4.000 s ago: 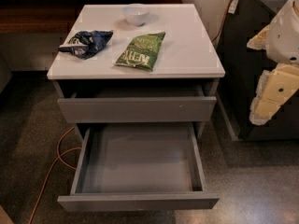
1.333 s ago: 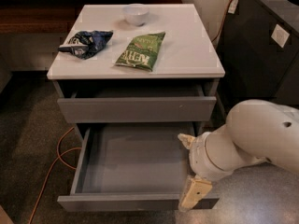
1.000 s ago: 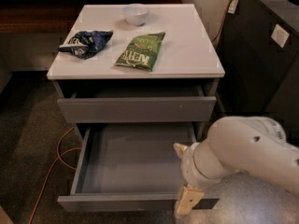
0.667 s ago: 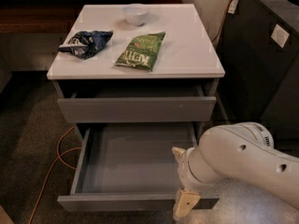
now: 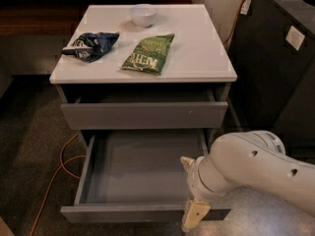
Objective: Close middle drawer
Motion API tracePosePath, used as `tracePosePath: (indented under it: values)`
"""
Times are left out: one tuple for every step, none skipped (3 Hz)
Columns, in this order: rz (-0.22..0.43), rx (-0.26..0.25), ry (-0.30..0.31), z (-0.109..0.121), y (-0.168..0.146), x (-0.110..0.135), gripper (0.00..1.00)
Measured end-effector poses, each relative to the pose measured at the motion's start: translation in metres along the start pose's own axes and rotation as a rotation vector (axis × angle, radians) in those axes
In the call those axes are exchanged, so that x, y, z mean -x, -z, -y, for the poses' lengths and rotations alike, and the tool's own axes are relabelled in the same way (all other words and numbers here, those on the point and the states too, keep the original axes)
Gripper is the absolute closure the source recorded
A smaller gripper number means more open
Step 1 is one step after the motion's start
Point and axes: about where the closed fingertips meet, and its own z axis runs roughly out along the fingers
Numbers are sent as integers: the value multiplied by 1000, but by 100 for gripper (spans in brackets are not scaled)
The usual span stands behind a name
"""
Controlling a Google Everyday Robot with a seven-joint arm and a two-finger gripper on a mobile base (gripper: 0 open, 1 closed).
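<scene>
The middle drawer is a wide shallow grey tray, pulled far out of the white-topped cabinet. Its low plain front panel is nearest the camera and the tray is empty. My gripper hangs at the drawer's front right corner, with its cream tip down over the right end of the front panel. The thick white arm comes in from the right and hides the drawer's right front corner.
The upper drawer stands slightly ajar above it. On the cabinet top lie a white bowl, a blue chip bag and a green chip bag. A dark cabinet stands at the right. An orange cable lies on the floor at the left.
The arm came in from the right and dropped to the drawer's front right corner. Over the last second it edged a little left. The drawer has not moved.
</scene>
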Motion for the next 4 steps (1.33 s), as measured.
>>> tracePosePath:
  values:
    - [41,33,-7,4,-35,-7,0]
    - [69,66,-2,4,-88,-14,3]
    - [94,118,10,-2,-135,-15,34]
    - [111,143,16,-7,-158,-13,57]
